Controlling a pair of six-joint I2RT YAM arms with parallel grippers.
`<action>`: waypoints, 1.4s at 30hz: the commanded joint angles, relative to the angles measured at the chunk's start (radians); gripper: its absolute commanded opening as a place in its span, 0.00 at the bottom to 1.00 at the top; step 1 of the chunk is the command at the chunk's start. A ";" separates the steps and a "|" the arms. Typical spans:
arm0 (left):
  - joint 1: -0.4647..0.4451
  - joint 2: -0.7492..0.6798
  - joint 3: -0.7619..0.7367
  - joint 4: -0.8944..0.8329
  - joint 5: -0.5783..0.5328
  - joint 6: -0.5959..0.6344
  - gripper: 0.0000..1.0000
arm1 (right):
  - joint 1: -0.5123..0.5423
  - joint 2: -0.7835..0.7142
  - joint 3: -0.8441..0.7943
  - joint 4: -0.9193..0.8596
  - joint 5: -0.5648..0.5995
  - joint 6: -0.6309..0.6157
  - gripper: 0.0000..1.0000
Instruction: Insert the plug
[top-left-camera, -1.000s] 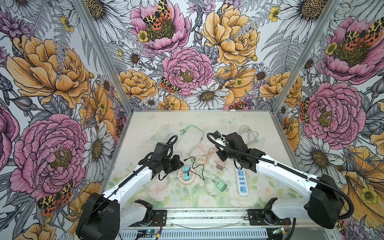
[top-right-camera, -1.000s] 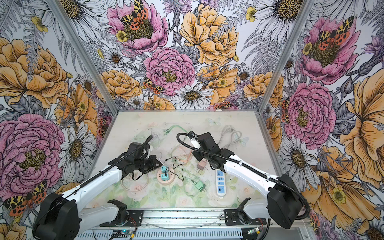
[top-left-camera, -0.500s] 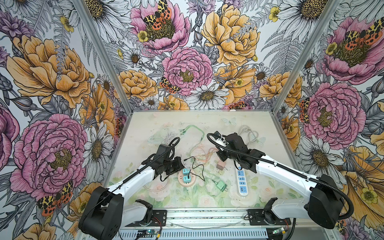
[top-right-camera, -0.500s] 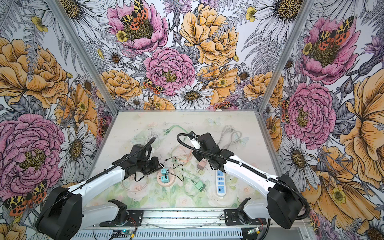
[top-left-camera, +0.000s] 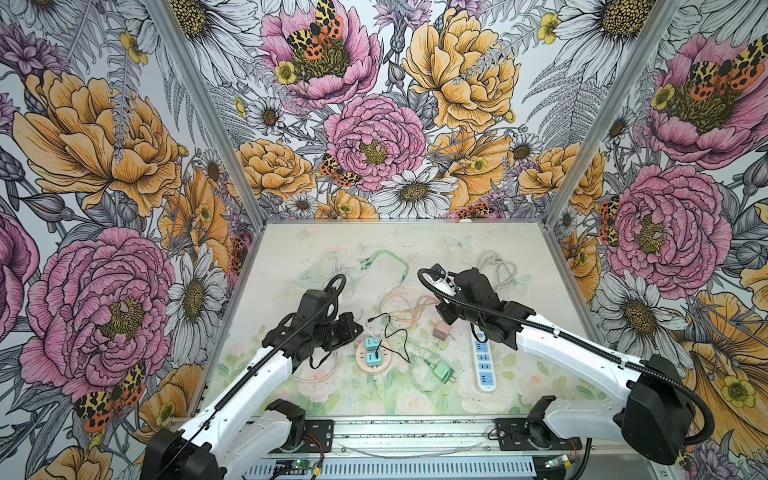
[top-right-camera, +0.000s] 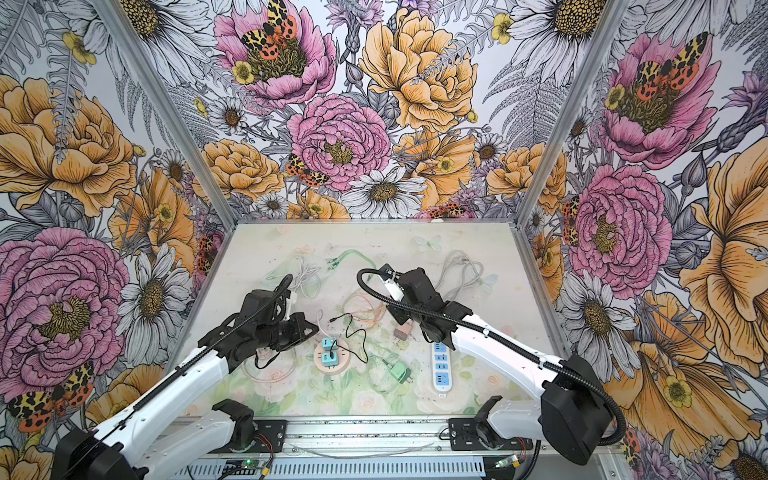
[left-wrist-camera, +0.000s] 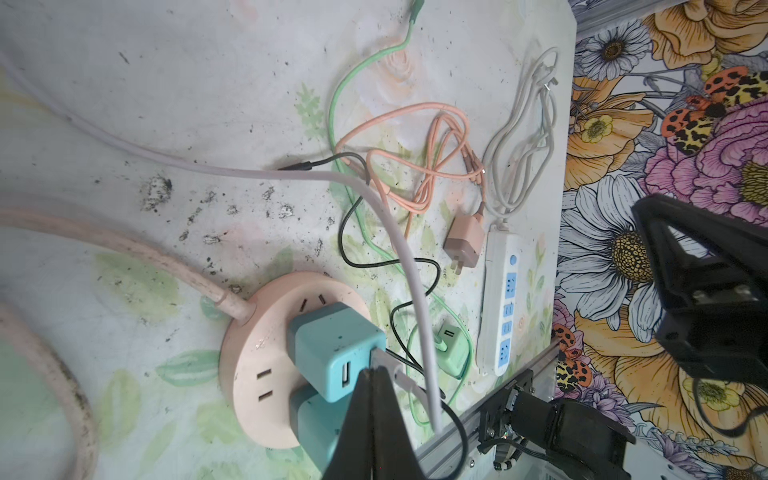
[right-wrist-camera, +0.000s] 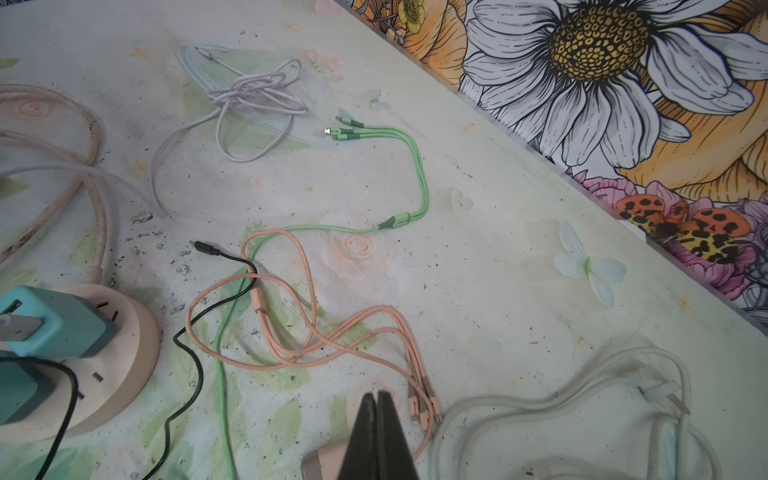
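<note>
Now — left fingers (left-wrist-camera: 359, 419), pressed together at the USB plug (left-wrist-camera: 383, 358), should push it straight into the teal charger (left-wrist-camera: 328, 345), steadily; right fingers (right-wrist-camera: 365, 444) likewise closed.

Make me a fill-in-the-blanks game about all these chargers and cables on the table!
The round socket hub is coloured ___. It holds ___ teal chargers. The sockets on the white power strip are ___. The left gripper and right gripper are both ___.
Missing words: pink, two, blue, shut.
</note>
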 joint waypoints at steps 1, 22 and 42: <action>-0.023 -0.013 -0.003 -0.052 0.015 -0.006 0.02 | -0.007 -0.007 0.005 0.013 0.005 0.028 0.00; -0.097 0.142 -0.057 0.122 -0.012 -0.043 0.01 | -0.006 -0.002 0.008 0.013 0.002 0.030 0.00; -0.083 0.084 -0.038 -0.006 -0.074 -0.041 0.04 | -0.006 0.002 0.001 0.012 -0.007 0.029 0.00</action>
